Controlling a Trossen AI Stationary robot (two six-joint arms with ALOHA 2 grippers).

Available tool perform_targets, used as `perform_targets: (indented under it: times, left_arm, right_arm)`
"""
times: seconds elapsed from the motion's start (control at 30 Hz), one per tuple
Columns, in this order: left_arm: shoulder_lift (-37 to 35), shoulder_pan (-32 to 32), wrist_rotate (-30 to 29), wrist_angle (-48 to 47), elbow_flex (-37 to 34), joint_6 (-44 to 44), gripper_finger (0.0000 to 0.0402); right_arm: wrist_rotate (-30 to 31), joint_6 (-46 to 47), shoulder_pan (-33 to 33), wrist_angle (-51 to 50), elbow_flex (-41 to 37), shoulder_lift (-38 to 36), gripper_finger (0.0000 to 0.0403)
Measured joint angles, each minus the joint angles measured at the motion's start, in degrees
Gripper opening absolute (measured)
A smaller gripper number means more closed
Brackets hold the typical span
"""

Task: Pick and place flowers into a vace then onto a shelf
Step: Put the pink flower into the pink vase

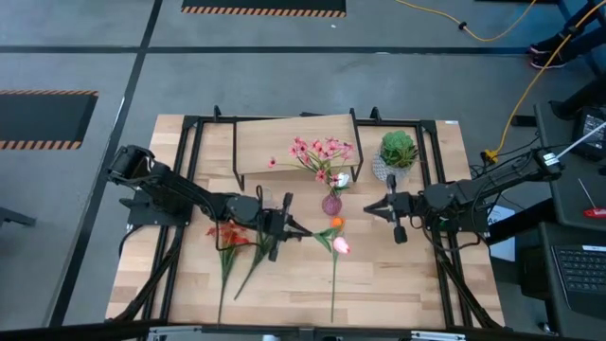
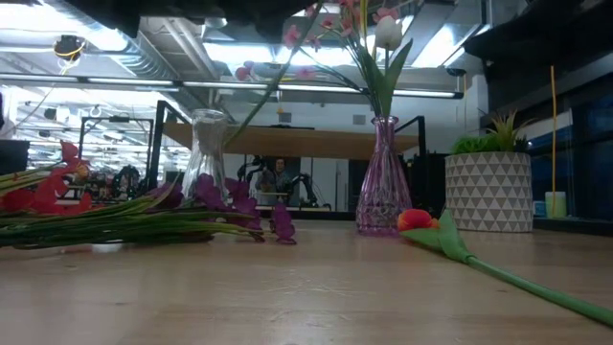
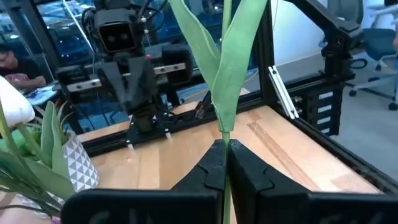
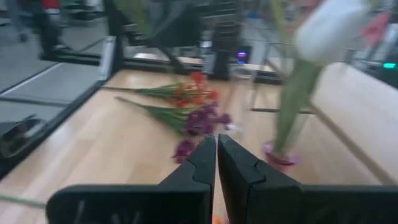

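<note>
left gripper [image 3: 225,163] clamped on an upright flower stem [image 3: 225,74], leaves pointing up. right gripper [image 4: 216,155] fingers together, hovering beside the pink vase [image 1: 331,203].

The left gripper's [image 3: 225,163] two dark fingers [image 3: 206,171] are pressed together on a thin green flower stem [image 3: 225,93] with long, broad green leaves. Beyond them the other dark arm [image 3: 134,68] reaches down over the light wooden tabletop [image 3: 292,149], near its black metal frame [image 3: 292,74]. A white patterned pot [image 3: 79,167] stands beside more green leaves [image 3: 34,171].

Flowers [image 1: 322,156] upright in pink vase [image 1: 331,203]
</note>
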Motion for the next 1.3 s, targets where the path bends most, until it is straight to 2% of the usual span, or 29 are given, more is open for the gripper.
perform_targets:
  times: [0.17,0.3,0.43,0.57,0.77,0.9,1.1,1.3]
  left_arm:
    - [0.0,0.3,0.0,4.2,0.0,0.7,0.0003]
    - [0.0,0.3,-0.1,7.6,0.0,-0.1,0.0003]
    - [0.1,0.2,-2.9,8.9,0.0,-1.9,0.0003]
    - [1.0,0.2,-3.1,9.9,0.0,-2.8,0.0003]
    - [4.3,0.3,-3.0,17.5,0.0,-2.8,0.0003]
    - [5.5,0.2,-3.1,18.3,0.0,-2.8,0.0003]
    - [7.1,0.3,-4.5,19.8,0.8,-2.0,0.0003]
    - [10.0,0.9,-6.2,19.8,4.2,0.3,0.0003]
  right_arm:
    - [-3.2,-0.2,0.0,1.5,0.0,1.3,0.0022]
    - [-3.5,-2.1,0.0,8.7,0.0,3.8,0.0022]
    - [-5.8,-5.2,0.0,16.3,0.0,7.8,0.0022]
    - [-8.4,-7.7,0.0,22.8,0.0,12.7,0.0022]
    - [-8.7,-9.7,0.0,28.5,0.0,18.6,0.0024]
    - [-8.7,-9.8,0.0,32.0,0.0,20.4,0.0053]
    - [-8.7,-9.3,0.0,37.0,0.0,22.1,0.0121]
    - [-8.7,-6.6,0.0,40.2,1.8,25.6,0.0164]
